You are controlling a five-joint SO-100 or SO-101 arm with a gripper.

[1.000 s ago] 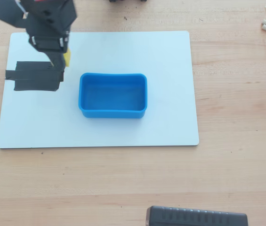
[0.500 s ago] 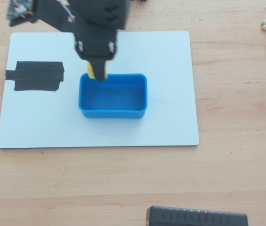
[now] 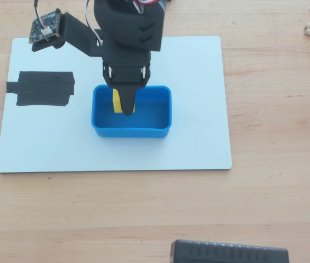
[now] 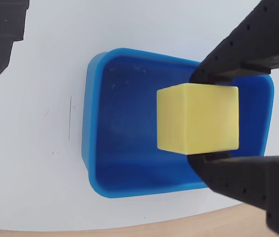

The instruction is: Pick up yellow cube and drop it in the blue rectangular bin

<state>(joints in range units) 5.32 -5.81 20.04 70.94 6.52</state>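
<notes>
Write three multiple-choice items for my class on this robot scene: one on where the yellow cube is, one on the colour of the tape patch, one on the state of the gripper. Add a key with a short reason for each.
1. Where is the yellow cube?
A. On the wooden table
B. Over the blue rectangular bin, between the fingers
C. On the tape patch

2. What colour is the tape patch on the white board?
A. Red
B. Green
C. Black

3. What is the gripper doing?
A. Clamping the cube
B. Hanging open and empty
C. Gripping the bin wall

Key: 1 B, the wrist view shows the cube above the bin's interior. 2 C, the overhead view shows a black patch left of the bin. 3 A, both fingers press the cube's opposite faces.
</notes>
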